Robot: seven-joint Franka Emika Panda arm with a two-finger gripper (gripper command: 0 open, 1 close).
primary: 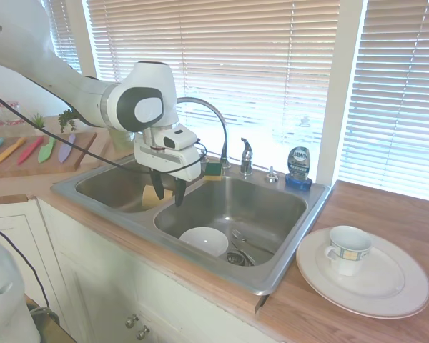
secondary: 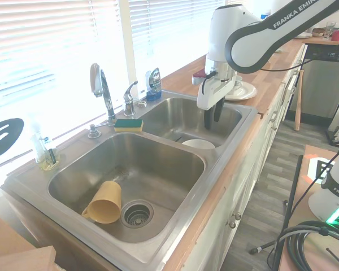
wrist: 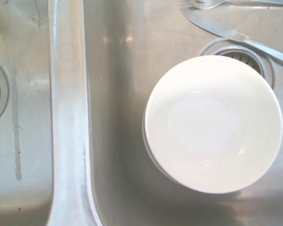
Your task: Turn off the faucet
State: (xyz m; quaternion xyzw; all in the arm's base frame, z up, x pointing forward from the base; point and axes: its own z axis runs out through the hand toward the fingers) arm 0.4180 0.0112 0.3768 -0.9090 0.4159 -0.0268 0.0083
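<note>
- Arm (primary: 71, 86): glossy white rounded shells, thick tubular links.
- Wrist joint (primary: 144, 108): white bulbous housing with a dark grey oval panel on its side.
- Lettering "FRANKA EMIKA" in grey on the upper link (secondary: 296, 14), which has a dark grey band along it.
- Gripper (primary: 167, 194): boxy white body, two slim black fingers (primary: 179, 191) below.
- Thin black cables (primary: 93, 153) run along the arm and loop beside the gripper body.
</note>
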